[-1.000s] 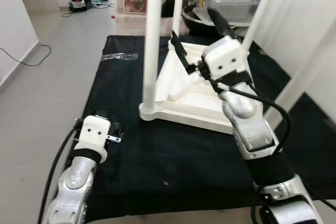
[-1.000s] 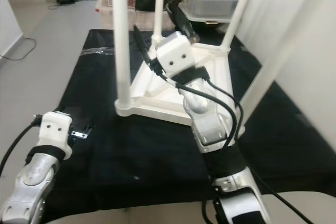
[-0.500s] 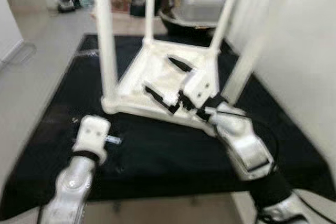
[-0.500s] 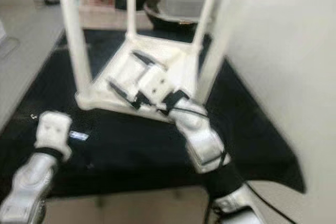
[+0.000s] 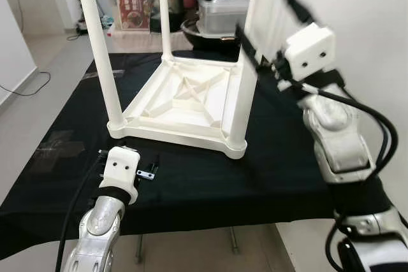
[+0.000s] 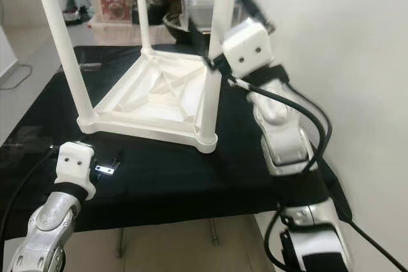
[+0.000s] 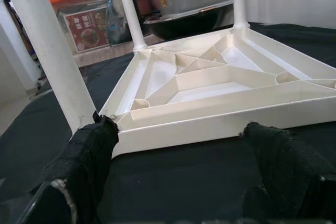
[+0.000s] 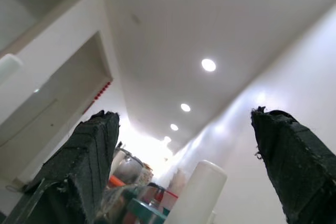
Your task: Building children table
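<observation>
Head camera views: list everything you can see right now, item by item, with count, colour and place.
Children table: one, white, upside down on the black cloth, legs pointing up.
Table legs: four, white, upright at the table's corners.
Black cloth: one, black, spread under the table.
Storage box: one, clear with an orange lid, on a raised light surface beyond the cloth.
Container with green lid: one, clear, beyond the table's far edge.
Dark pan: one, black, under that container.
Cable: one, black, on the floor at the far left.
Left tool: one, black fingers open, low over the cloth near the table's near-left corner.
Right tool: one, black fingers open, raised beside the near-right leg.
</observation>
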### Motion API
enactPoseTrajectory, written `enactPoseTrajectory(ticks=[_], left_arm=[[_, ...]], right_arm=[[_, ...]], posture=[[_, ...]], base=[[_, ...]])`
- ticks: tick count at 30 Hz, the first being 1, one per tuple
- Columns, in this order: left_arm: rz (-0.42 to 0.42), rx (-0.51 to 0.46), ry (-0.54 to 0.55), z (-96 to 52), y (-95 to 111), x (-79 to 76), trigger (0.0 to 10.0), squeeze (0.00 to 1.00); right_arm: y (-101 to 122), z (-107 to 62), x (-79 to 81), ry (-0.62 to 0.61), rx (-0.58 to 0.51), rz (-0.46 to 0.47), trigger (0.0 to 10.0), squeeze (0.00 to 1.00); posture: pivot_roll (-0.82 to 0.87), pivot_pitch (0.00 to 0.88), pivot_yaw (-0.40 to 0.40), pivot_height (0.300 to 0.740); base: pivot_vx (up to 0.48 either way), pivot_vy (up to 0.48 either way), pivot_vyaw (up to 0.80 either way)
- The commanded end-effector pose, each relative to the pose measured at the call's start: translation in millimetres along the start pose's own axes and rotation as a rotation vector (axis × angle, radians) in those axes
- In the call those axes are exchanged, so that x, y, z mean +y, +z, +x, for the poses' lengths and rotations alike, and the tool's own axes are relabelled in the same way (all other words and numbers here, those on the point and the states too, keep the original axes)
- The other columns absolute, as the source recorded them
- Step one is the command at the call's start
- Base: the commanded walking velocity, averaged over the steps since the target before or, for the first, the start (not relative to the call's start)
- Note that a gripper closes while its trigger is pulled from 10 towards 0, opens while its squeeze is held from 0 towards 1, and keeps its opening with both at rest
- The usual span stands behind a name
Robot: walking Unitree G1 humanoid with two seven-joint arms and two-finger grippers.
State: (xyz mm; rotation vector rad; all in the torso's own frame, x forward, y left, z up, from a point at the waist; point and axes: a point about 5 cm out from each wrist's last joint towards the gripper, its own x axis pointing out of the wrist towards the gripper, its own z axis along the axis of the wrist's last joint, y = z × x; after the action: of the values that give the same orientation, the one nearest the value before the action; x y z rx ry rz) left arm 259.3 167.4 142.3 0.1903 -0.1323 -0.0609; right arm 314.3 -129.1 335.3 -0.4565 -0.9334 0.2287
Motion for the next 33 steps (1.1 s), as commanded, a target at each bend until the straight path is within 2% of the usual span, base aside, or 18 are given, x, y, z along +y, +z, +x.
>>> enactPoseTrajectory(ticks=[1, 2, 4, 6, 8, 9, 13, 15, 17, 18, 19, 20, 21, 22, 29, 30, 31, 33], left_arm=[[0.001, 0.006, -0.002, 0.7, -2.4, 0.1, 10.0, 0.00], [0.001, 0.006, -0.002, 0.7, -2.4, 0.1, 10.0, 0.00], [0.001, 0.004, 0.002, 0.6, -2.4, 0.1, 10.0, 0.00], [0.000, 0.003, 0.004, 0.3, -2.5, 0.4, 10.0, 0.00], [-0.001, 0.002, 0.006, 0.0, -2.9, 1.1, 10.0, 0.00], [-0.003, 0.003, 0.006, 0.0, -3.2, 1.2, 10.0, 0.00], [-0.004, 0.003, 0.004, 0.3, -3.2, 0.9, 10.0, 0.00], [-0.005, 0.003, 0.002, 0.8, -3.1, -0.1, 10.0, 0.00], [-0.007, 0.003, 0.002, 1.0, -3.2, -0.8, 10.0, 0.00], [-0.008, 0.003, 0.002, 1.3, -3.5, -1.3, 10.0, 0.00], [-0.008, 0.003, 0.002, 1.3, -3.5, -1.3, 10.0, 0.00], [-0.008, 0.003, 0.001, 1.4, -3.7, -1.5, 10.0, 0.00], [-0.009, 0.004, 0.001, 1.5, -4.0, -1.8, 10.0, 0.00], [-0.011, 0.005, 0.000, 1.6, -4.3, -2.1, 10.0, 0.00], [-0.013, 0.007, -0.003, 1.3, -5.4, -2.8, 10.0, 0.00], [-0.016, 0.010, -0.004, 1.1, -6.0, -2.9, 10.0, 0.00], [-0.018, 0.011, -0.004, 1.1, -6.1, -3.0, 10.0, 0.00], [-0.019, 0.012, -0.004, 1.1, -6.3, -3.1, 10.0, 0.00]], right_arm=[[-20.7, -0.6, 0.6, -0.068, 0.155, 0.054, 10.0, 0.00], [-20.7, -0.6, 0.6, -0.068, 0.155, 0.054, 10.0, 0.00], [-34.3, -2.6, 4.9, -0.107, 0.285, 0.140, 10.0, 0.00], [-37.3, -3.1, 4.9, -0.111, 0.315, 0.159, 10.0, 0.00], [-45.7, -2.9, 3.5, -0.136, 0.378, 0.247, 10.0, 0.00], [-49.6, -2.0, 0.4, -0.149, 0.399, 0.258, 10.0, 0.00], [-53.5, 0.5, -5.6, -0.181, 0.410, 0.264, 10.0, 0.00], [-57.5, 7.2, -18.5, -0.246, 0.403, 0.267, 10.0, 0.00], [-57.7, 11.8, -23.4, -0.271, 0.390, 0.285, 10.0, 0.00], [-57.0, 13.7, -24.1, -0.269, 0.389, 0.295, 3.6, 0.00], [-57.0, 13.7, -24.1, -0.269, 0.389, 0.295, 3.6, 0.00], [-56.4, 14.7, -24.5, -0.265, 0.390, 0.302, 1.2, 0.00], [-55.7, 16.0, -24.8, -0.259, 0.399, 0.314, 1.2, 0.00], [-54.6, 17.7, -23.9, -0.238, 0.404, 0.330, 0.0, 0.00], [-57.1, 18.2, -19.6, -0.208, 0.456, 0.414, 0.0, 0.00], [-63.6, 15.5, -16.0, -0.190, 0.525, 0.488, 0.0, 0.00], [-67.8, 13.7, -16.8, -0.199, 0.560, 0.520, 0.0, 0.00], [-72.0, 12.0, -18.3, -0.213, 0.590, 0.540, 0.0, 0.00]], posture=[[0.02, 0.000, -0.064, 0.740], [0.02, 0.000, -0.064, 0.740], [0.03, 0.000, -0.067, 0.740], [0.03, 0.000, -0.067, 0.740], [0.03, 0.000, -0.067, 0.740], [0.02, 0.000, -0.067, 0.740], [0.02, 0.000, -0.068, 0.740], [0.02, 0.000, -0.067, 0.740], [0.02, 0.000, -0.067, 0.740], [0.02, 0.000, -0.069, 0.740], [0.02, 0.000, -0.069, 0.740], [0.02, 0.000, -0.069, 0.740], [0.02, 0.000, -0.069, 0.740], [0.02, 0.000, -0.069, 0.740], [0.02, 0.000, -0.069, 0.740], [0.02, 0.000, -0.069, 0.740], [0.01, 0.000, -0.069, 0.740], [0.01, 0.000, -0.069, 0.740]], base=[[0.000, 0.000, 0.00], [0.000, 0.000, 0.00], [0.000, 0.000, 0.00], [0.000, 0.000, 0.00], [0.000, 0.000, 0.00], [0.000, 0.000, 0.00], [0.000, 0.000, 0.00], [0.000, 0.000, 0.00], [0.000, 0.000, 0.00], [0.000, 0.000, 0.00], [0.000, 0.000, 0.00], [0.000, 0.000, 0.00], [0.000, 0.000, 0.00], [0.000, 0.000, 0.00], [0.000, 0.000, 0.00], [0.000, 0.000, 0.00], [0.000, 0.000, 0.00], [0.000, 0.000, 0.00]])
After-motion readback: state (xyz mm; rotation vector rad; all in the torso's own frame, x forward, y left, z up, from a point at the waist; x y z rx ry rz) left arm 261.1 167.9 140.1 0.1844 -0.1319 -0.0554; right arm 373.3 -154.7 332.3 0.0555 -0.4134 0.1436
